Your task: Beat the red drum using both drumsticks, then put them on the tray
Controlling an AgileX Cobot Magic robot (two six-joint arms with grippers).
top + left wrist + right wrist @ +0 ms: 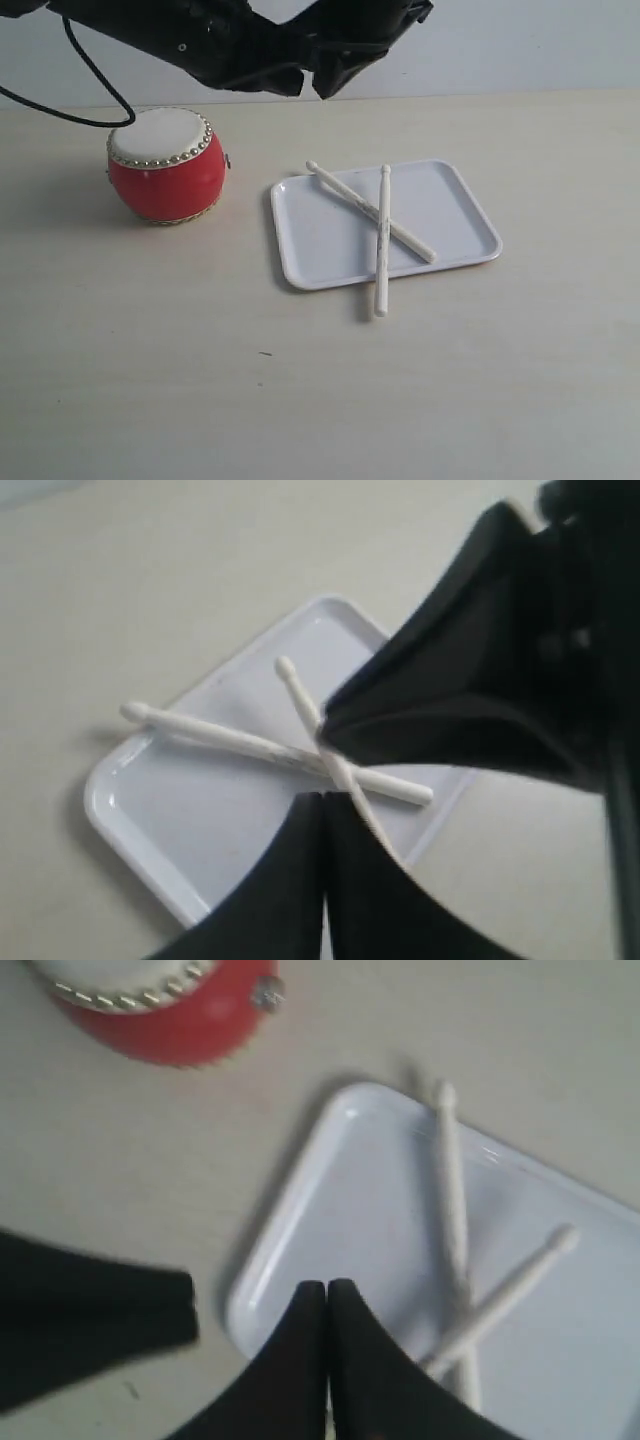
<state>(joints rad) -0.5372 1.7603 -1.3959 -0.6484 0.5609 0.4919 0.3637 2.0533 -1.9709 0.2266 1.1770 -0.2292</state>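
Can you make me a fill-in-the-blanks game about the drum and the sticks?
1. The drum has a shiny ___ body.
2. There are ___ drumsticks lying on the white tray.
3. Together the drumsticks make the shape of the letter ___.
4. In the exterior view, the drum stands to the ___ of the tray.
Missing words: red; two; X; left.

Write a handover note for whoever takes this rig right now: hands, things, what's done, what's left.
Left hand: shut, holds nothing, clear of the sticks.
Right hand: shut, holds nothing, also clear.
Drumsticks: crossed on the tray; one pokes past its near rim over the table.
Red drum: upright, left of the tray, apart from it.
Done: both sticks released on the tray. The pictures cannot show whether the drum was beaten.
Left: probably just pull the arms back; maybe nudge the overhanging stick in.
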